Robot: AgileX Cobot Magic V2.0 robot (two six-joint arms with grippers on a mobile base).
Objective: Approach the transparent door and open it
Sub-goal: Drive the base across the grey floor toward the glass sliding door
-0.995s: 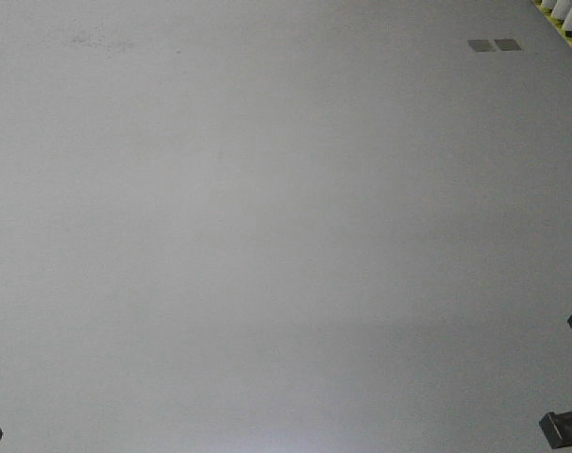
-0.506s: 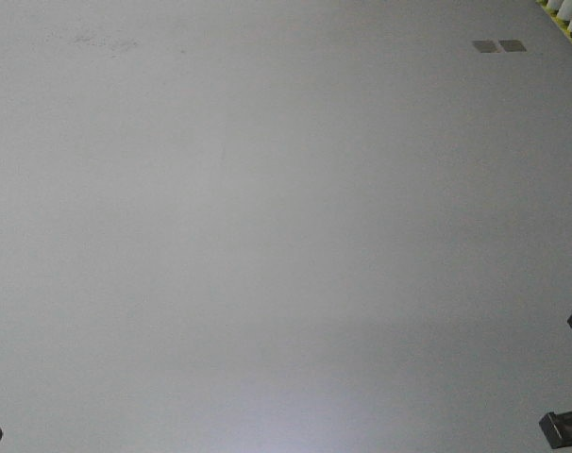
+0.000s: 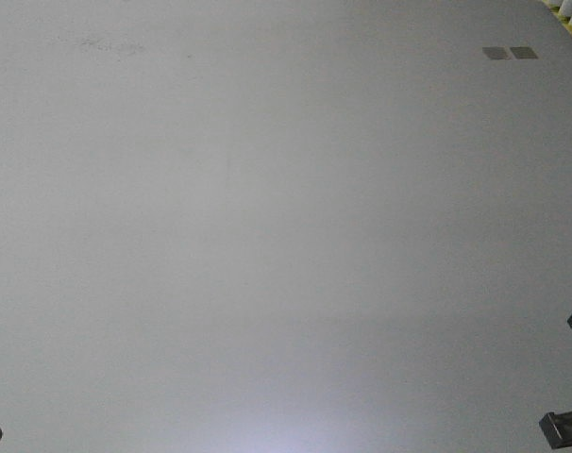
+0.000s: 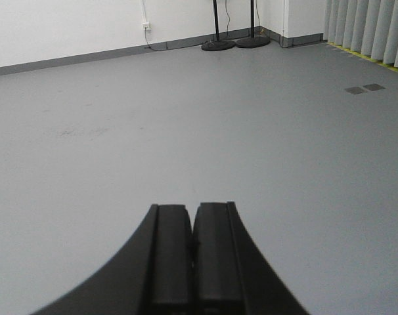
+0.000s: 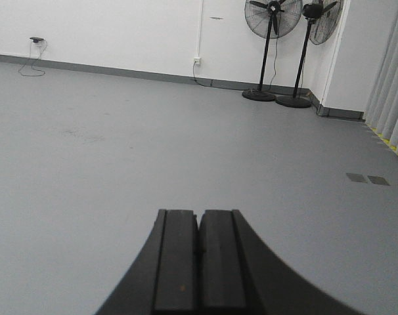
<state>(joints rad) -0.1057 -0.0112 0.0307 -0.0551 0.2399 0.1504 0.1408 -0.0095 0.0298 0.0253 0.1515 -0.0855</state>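
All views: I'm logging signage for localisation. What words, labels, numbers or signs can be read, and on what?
None. The grey floor, white wall, pedestal fans, wall socket, floor plates, left end effector and right end effector show no legible text.

A grey floor [image 5: 186,144] is bounded by a white wall [image 5: 120,29] at 12 o'clock. Pedestal fans [image 5: 273,14] are seen at 1 o'clock, vertical blinds [image 5: 395,98] at 3 o'clock.

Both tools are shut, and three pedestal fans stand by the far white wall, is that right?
Not quite. The right wrist view shows two pedestal fans by the far white wall, not three. The left tool and right tool are both shut.
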